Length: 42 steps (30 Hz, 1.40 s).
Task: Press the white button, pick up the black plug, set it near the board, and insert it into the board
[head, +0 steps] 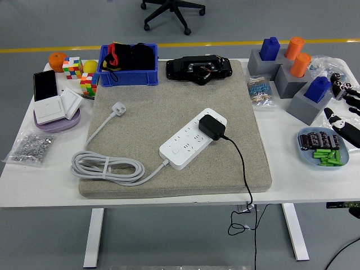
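Note:
A white power strip [185, 147] lies slantwise on the grey mat [225, 95] in the middle of the table. Its round white button [176, 149] is near the strip's lower left end. The black plug [211, 126] sits pushed into the strip's far right end. Its black cable [243, 169] runs down over the mat's front edge and hangs below the table. The strip's own white cord lies coiled [107, 167] at the mat's left, ending in a white plug [118, 108]. Only my right hand shows over the table.
On the mat's back edge are a blue bin [128, 76] and a black device [198, 68]. At the left are cubes [73, 67], a purple dish with switches [53, 109] and a bag of nuts [31, 147]. At the right are grey blocks [292, 79], a blue plate [322, 147] and my black-and-white hand [344, 93].

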Motion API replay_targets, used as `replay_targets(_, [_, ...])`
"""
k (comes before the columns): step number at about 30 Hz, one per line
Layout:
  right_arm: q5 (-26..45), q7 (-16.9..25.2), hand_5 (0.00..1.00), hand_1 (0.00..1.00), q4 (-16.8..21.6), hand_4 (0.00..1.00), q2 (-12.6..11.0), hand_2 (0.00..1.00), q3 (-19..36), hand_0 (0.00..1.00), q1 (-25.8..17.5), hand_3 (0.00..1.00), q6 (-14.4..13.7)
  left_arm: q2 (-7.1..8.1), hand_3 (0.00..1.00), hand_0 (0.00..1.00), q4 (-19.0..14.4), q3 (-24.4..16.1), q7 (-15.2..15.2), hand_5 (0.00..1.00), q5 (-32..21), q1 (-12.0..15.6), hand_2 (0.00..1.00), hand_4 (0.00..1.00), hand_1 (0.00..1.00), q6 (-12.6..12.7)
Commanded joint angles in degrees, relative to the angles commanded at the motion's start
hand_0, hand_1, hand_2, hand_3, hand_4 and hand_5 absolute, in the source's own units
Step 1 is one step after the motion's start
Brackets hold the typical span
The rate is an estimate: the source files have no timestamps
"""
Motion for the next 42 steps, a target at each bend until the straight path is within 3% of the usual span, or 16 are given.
replay_targets(42, [-0.1, -0.2, 0.253, 0.739, 0.0, 0.883, 0.6, 0.68, 1.2, 0.768, -0.3, 0.717, 0.3, -0.47, 0.687, 0.684, 0.0, -0.7, -0.1, 0.19, -0.3, 0.2, 0.658, 0.574, 0.677, 0.3])
